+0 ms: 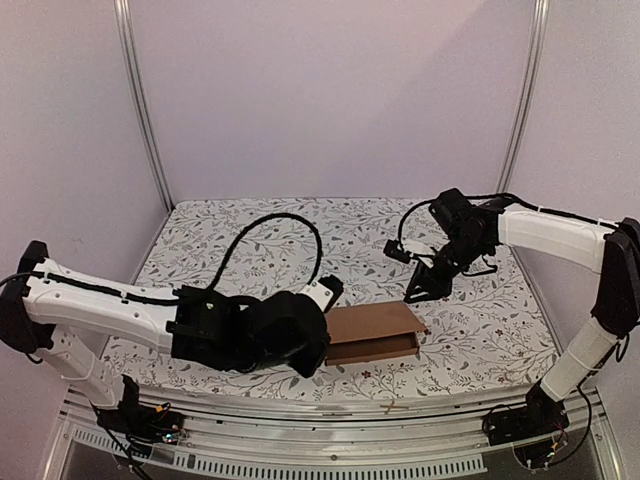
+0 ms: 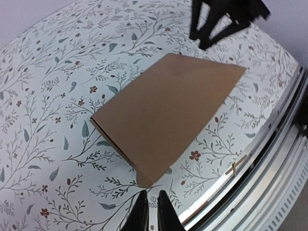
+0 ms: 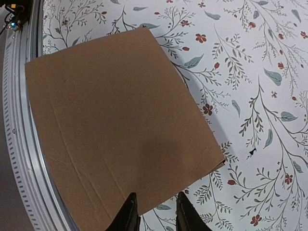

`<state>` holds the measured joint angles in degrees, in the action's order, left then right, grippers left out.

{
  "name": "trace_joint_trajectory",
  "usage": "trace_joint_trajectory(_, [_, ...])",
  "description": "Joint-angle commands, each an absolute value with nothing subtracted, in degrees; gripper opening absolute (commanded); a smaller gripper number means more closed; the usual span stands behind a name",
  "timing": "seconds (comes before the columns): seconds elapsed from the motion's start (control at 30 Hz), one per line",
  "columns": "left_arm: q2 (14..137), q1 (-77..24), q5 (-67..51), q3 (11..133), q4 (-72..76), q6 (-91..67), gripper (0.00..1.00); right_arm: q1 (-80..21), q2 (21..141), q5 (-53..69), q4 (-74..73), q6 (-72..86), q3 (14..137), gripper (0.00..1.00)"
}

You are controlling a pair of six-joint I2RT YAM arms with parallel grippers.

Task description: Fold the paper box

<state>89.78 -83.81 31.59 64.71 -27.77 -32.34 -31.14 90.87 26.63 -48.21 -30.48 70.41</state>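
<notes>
Down at the near edge, the aluminium rail (image 1: 350,455) runs across the front with both arm bases bolted to it. Past it, the table wears a white cloth (image 1: 480,330) printed with grey leafy sprigs and small red flowers. Pale lilac wall panels (image 1: 330,90) close the booth on three sides, with a metal upright (image 1: 140,100) at the back left corner and a second upright (image 1: 525,100) at the back right.

And there's the paper box (image 1: 375,335), a thin flat brown rectangle lying on the cloth near the front edge, a little right of centre. From above, its left end disappears behind the bulky black wrist of the left arm (image 1: 100,305).

Over to the left wrist view: the left gripper (image 2: 153,214) hovers well above the cloth, just short of the box's nearest corner, fingers almost pressed together with only a sliver of cloth between them, holding nothing.

The right arm (image 1: 550,230) reaches in from the far right, angled down at the box's far right corner. The right gripper (image 3: 156,214) has its jaws partly spread, and the box's edge shows in the gap. Whether they touch the cardboard, I can't tell. A black cable (image 1: 280,222) loops over the cloth behind the left arm.
</notes>
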Motion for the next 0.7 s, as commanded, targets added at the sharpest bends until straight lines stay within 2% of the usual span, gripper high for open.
trace_joint_trajectory(0.0, [83.2,-71.7,18.7,56.2,-13.6,-36.0,0.05,-34.4,94.2,24.6,-48.2,-32.1,67.1,0.25])
trace_joint_trajectory(0.13, [87.9,-67.7,10.4,53.8,-8.2,-35.0,0.02,-35.3,96.2,21.3,-48.8,-33.3,65.5,0.24])
trace_joint_trajectory(0.3, [99.4,-67.3,3.5,59.6,-7.5,-33.0,0.03,-35.7,100.3,19.2,-49.0,-33.2,65.4,0.24])
trace_joint_trajectory(0.5, [109.2,-67.3,2.4,64.0,-14.3,-32.9,0.00,-35.8,103.9,18.5,-49.3,-32.2,65.6,0.23])
trace_joint_trajectory(0.67, [112.0,-67.3,3.0,64.2,-16.0,-33.1,0.00,-35.8,105.3,19.0,-50.2,-31.9,66.3,0.23])
